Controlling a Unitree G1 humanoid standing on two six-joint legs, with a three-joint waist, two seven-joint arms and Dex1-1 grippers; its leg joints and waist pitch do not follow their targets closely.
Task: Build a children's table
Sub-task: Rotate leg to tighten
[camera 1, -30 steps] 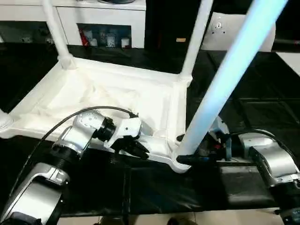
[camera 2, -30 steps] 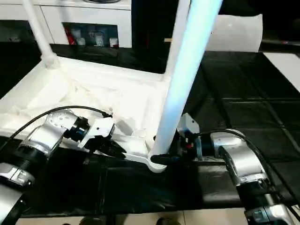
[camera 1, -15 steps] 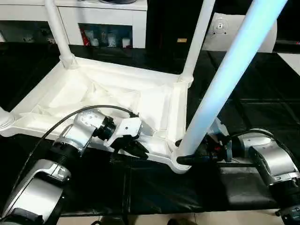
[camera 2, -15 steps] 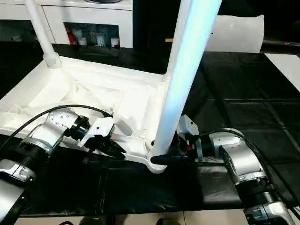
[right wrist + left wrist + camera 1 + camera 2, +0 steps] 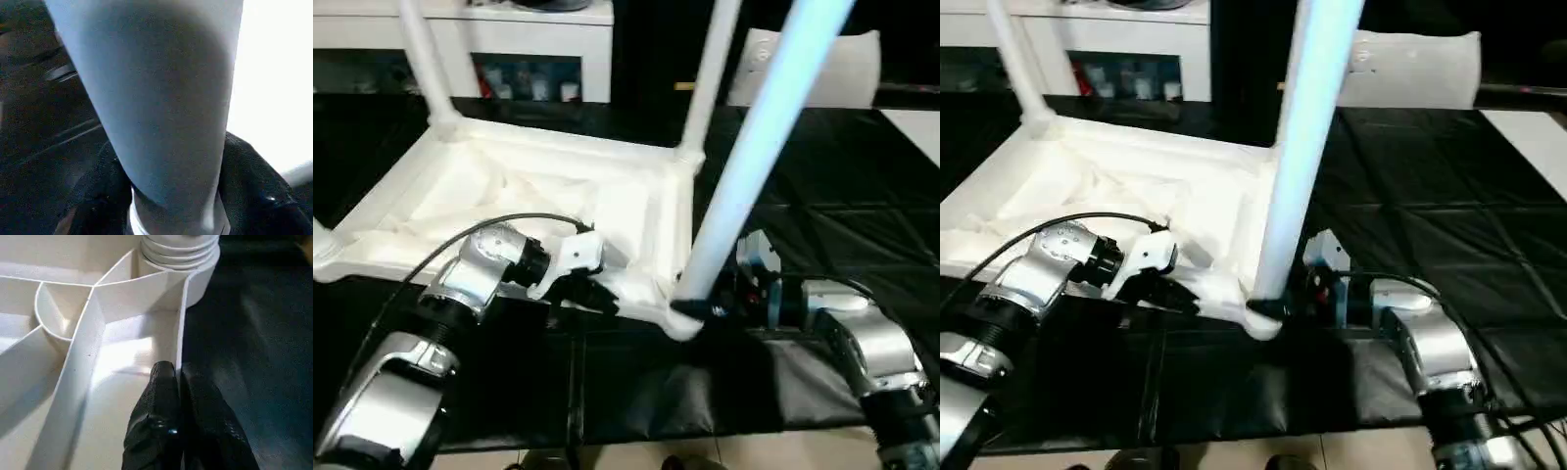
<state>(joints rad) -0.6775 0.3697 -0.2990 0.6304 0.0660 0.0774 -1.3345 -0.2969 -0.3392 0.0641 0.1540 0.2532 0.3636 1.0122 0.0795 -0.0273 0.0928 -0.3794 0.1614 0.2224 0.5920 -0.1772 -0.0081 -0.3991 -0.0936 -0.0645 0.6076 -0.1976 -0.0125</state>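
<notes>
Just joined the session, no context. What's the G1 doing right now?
It is putting together a children's table. The white tabletop lies underside up on the black surface, with legs standing in its corner sockets. The left end effector is shut on the tabletop's near rim. The right end effector grips the base of the nearest leg at the near right corner socket, fingers on either side of the tube.

Head pair: I look forward and down over both forearms at the upturned tabletop [image 5: 558,196]. Left wrist camera sits close along its gripper [image 5: 178,377] at the rim. Right wrist camera views the near leg [image 5: 161,98] at close range; both share that near corner.
</notes>
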